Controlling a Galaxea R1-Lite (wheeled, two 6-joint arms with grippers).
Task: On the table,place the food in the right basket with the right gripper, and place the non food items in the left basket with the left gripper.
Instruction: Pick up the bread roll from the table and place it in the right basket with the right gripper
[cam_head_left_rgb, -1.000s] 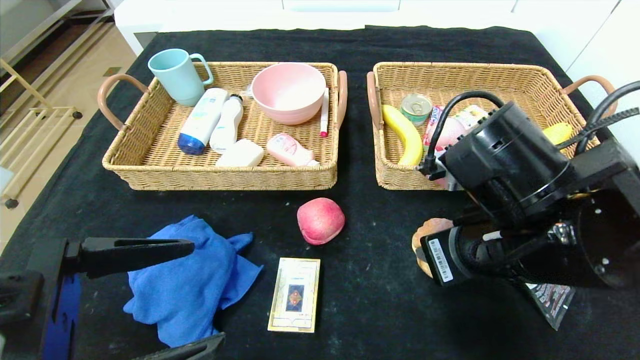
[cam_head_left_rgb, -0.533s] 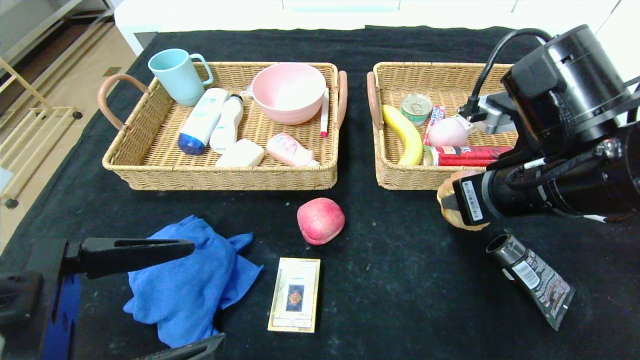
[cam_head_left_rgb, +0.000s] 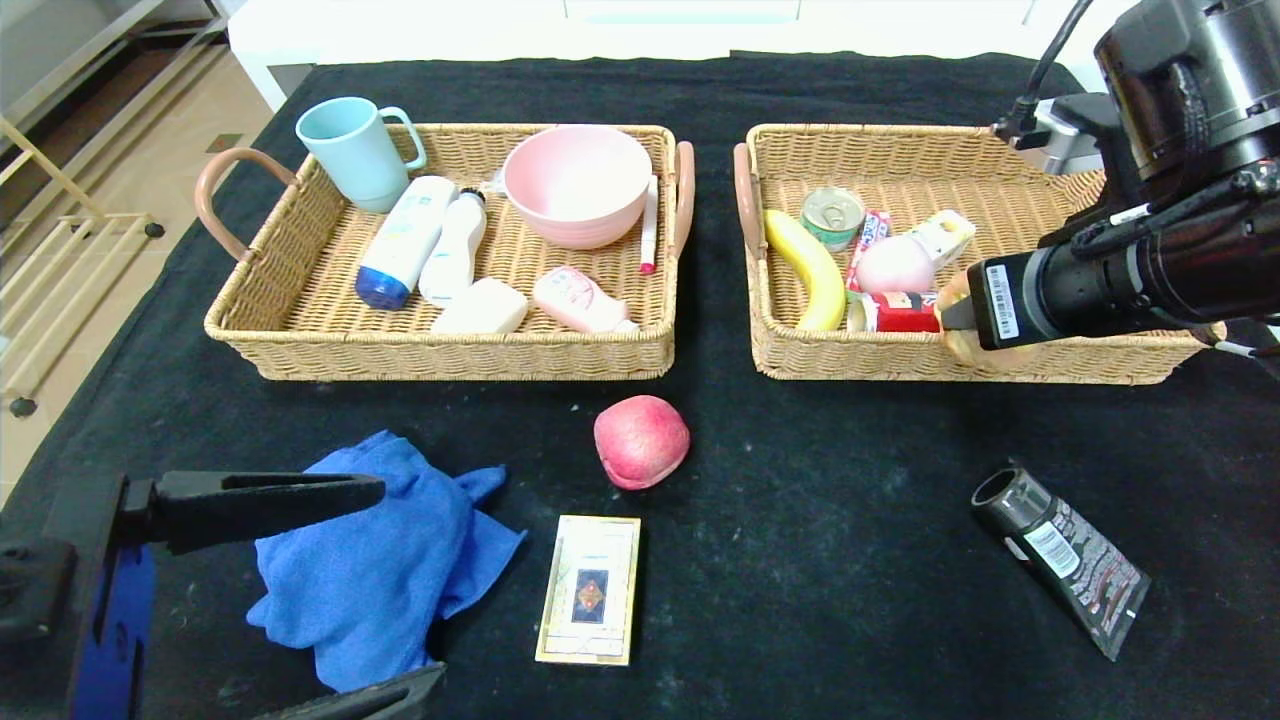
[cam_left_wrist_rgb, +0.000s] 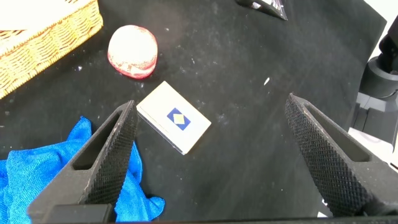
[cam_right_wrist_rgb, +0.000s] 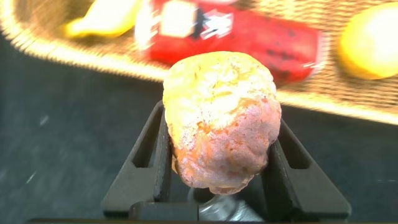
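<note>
Left gripper (cam_head_left_rgb: 300, 590) parked low at the near left corner of the table, jaws spread wide, nothing between them; blue cloth (cam_head_left_rgb: 375, 560) lies directly under it, card box (cam_head_left_rgb: 590, 588) just beside. Left basket (cam_head_left_rgb: 300, 345) already holds cup, bottles, pink bowl. Peach (cam_head_left_rgb: 641, 441) sits loose on the black cloth (cam_head_left_rgb: 760, 560) between the two baskets, toward the near side.

Right gripper (cam_right_wrist_rgb: 217, 155) clamped on a lumpy bread roll (cam_right_wrist_rgb: 219, 127), jaws pressing its two sides, roll standing up out of the grip. In the head view the roll (cam_head_left_rgb: 958, 320) hangs at the near rim of the right basket (cam_head_left_rgb: 850, 360), not clearly past it. Key relation: open basket floor lies straight ahead of the roll, beyond the red packet (cam_head_left_rgb: 905, 310); banana (cam_head_left_rgb: 808, 268) and can are further left. Judgement: a short carry forward over the rim is needed before release, else the roll may catch the wicker edge.

Black tube (cam_head_left_rgb: 1065, 560) lies on the cloth at the near right, long axis slanting; non-food, yet the right arm is nearer. White furniture behind the table.
</note>
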